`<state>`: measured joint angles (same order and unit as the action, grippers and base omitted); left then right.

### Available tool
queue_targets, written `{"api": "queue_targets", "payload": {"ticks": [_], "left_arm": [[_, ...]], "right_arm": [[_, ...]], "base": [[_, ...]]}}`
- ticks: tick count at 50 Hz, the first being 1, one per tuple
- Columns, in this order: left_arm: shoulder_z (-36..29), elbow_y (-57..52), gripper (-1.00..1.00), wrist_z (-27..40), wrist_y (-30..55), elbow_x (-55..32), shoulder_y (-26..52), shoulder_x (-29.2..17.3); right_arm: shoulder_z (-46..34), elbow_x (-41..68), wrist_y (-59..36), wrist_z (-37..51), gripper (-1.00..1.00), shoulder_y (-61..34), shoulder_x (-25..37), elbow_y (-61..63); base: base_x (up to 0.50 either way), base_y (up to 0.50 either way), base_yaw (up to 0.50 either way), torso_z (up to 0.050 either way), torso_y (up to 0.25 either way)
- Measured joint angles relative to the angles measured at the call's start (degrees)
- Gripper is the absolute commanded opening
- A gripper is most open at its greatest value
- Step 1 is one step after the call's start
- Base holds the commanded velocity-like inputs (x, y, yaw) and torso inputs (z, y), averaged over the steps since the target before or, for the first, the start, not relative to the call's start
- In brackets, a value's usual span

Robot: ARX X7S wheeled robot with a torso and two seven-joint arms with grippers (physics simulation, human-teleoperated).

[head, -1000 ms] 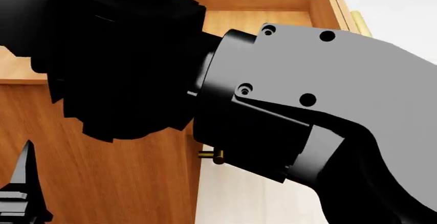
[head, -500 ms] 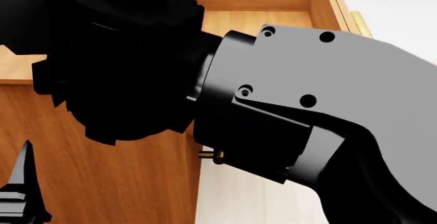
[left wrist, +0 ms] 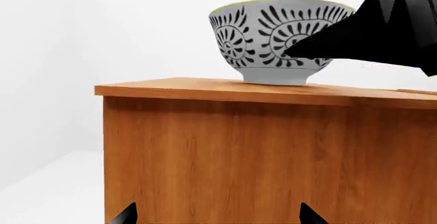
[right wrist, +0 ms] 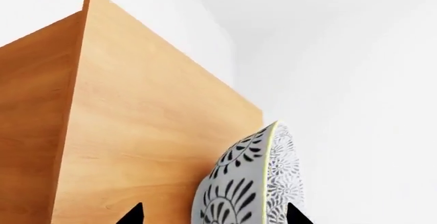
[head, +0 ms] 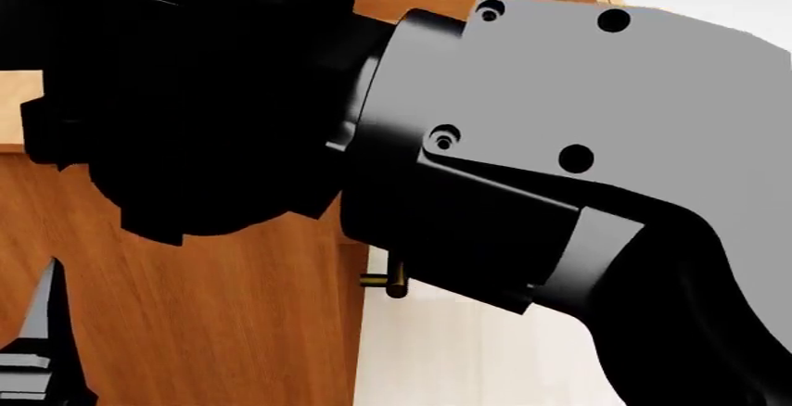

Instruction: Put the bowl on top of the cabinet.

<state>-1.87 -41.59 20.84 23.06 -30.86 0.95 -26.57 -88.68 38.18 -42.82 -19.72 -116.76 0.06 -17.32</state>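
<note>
The bowl (left wrist: 273, 40), white with black leaf patterns, stands upright on the flat top of the honey-brown cabinet (left wrist: 225, 152), near its edge. My right gripper (right wrist: 215, 216) is open. Its tips straddle the bowl (right wrist: 239, 183): one stands apart from the outer wall and the other is by the rim. From the left wrist view, a dark right finger (left wrist: 355, 35) crosses in front of the bowl's side. My left gripper (left wrist: 218, 218) is open and empty, low beside the cabinet wall. In the head view the bowl is hidden behind my right arm (head: 557, 100).
A brass bar handle (head: 389, 281) juts from the cabinet's front edge (head: 185, 313). One left finger (head: 47, 332) shows at the lower left. The white floor (left wrist: 48, 188) lies beside the cabinet, and a white wall rises behind it.
My right arm has shifted upward in the head view and covers more of the cabinet's top. The left gripper has stayed put.
</note>
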Motion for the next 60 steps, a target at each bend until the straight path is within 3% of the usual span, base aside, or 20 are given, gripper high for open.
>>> {"api": "queue_targets", "payload": {"ticks": [23,44,51,60], "left_arm": [[-1.6,-0.2,1.00,0.2,-0.2,1.2,-0.2,-0.2],[-2.0,0.1,1.00,0.5,-0.4,1.3,-0.1,-0.4],[-2.1,0.3,1.00,0.6,-0.4,1.3,0.0,-0.4],[-2.8,0.9,1.00,0.7,-0.4,1.7,0.4,-0.4]], "right_arm": [[0.1,5.8,1.0,-0.5,1.00,-13.6,0.0,-2.9],[-1.0,-2.7,-2.4,-6.2,1.00,-15.3,0.1,-8.6],[-1.5,-5.9,-7.1,-5.7,1.00,-14.5,4.7,-9.1],[1.9,-9.1,-19.3,-5.5,1.00,-16.4,15.7,2.2]], "base": [[0.00,0.00,0.00,0.000,0.000],[0.00,0.00,0.00,0.000,0.000],[0.00,0.00,0.00,0.000,0.000],[0.00,0.00,0.00,0.000,0.000]]}}
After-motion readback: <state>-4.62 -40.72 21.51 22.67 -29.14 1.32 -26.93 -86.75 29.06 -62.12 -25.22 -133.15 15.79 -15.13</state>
